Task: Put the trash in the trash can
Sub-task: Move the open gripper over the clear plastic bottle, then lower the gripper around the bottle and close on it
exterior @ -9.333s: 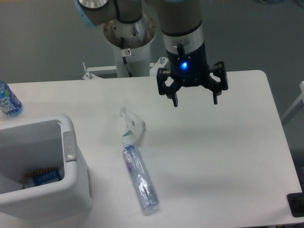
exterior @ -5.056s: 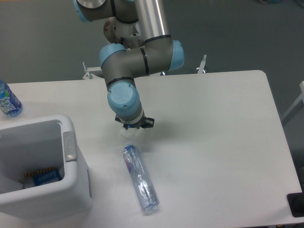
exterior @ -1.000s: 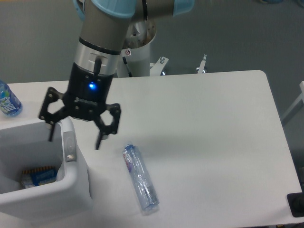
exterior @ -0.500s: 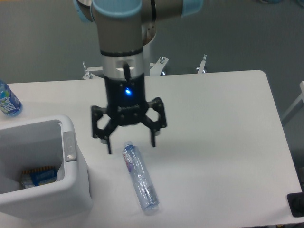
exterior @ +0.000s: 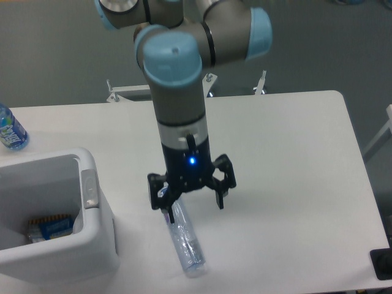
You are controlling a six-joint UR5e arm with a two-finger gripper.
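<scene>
The clear crushed plastic bottle point(exterior: 185, 243) lies on the white table point(exterior: 294, 159), running from under my gripper toward the front edge. My gripper point(exterior: 190, 204) hangs open well above the bottle's upper end, its left finger over the bottle's neck, and it holds nothing. The white trash can point(exterior: 92, 228) stands at the front left, well left of the gripper. Inside it I see a blue-and-brown packet point(exterior: 49, 228). The white paper scrap does not show on the table; I cannot make it out in the can.
A blue-labelled water bottle point(exterior: 10, 131) stands at the table's far left edge, behind the can. The arm's base post point(exterior: 165, 86) rises behind the table's back edge. A dark object point(exterior: 383, 263) sits at the front right corner.
The open gripper has swung from above the can's right wall to the right and down over the bottle's upper end. The paper scrap seen earlier on the table is gone from there.
</scene>
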